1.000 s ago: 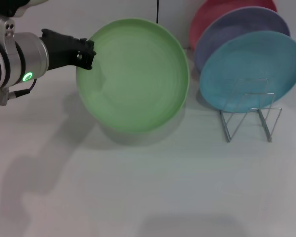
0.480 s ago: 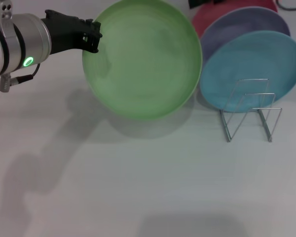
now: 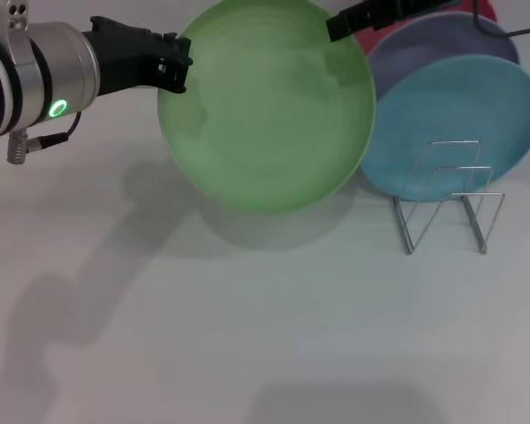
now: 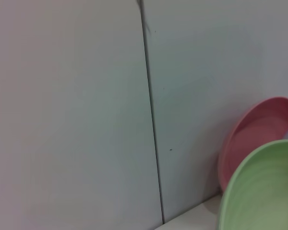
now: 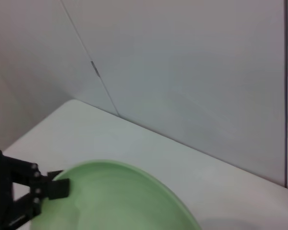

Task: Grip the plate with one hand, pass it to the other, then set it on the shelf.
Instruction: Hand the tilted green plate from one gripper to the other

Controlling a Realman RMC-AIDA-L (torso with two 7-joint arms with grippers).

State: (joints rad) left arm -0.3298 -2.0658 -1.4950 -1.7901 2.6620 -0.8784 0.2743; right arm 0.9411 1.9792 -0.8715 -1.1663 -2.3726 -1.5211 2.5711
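Note:
The light green plate hangs tilted above the table, held by its left rim. My left gripper, black on the silver-and-white arm with the green light, is shut on that rim. My right gripper, slim and black with thin cables, reaches in from the top right and sits at the plate's upper right rim. The wire rack stands on the table to the right. The plate also shows in the left wrist view and in the right wrist view, where the left gripper clamps its edge.
A light blue plate leans in the rack, with a lavender plate and a pink plate behind it. The rack's front loops hold nothing. A white wall with a dark seam stands behind the table.
The left gripper has carried the green plate up and to the right, toward the rack. The right gripper has come into the head view at the plate's upper right rim.

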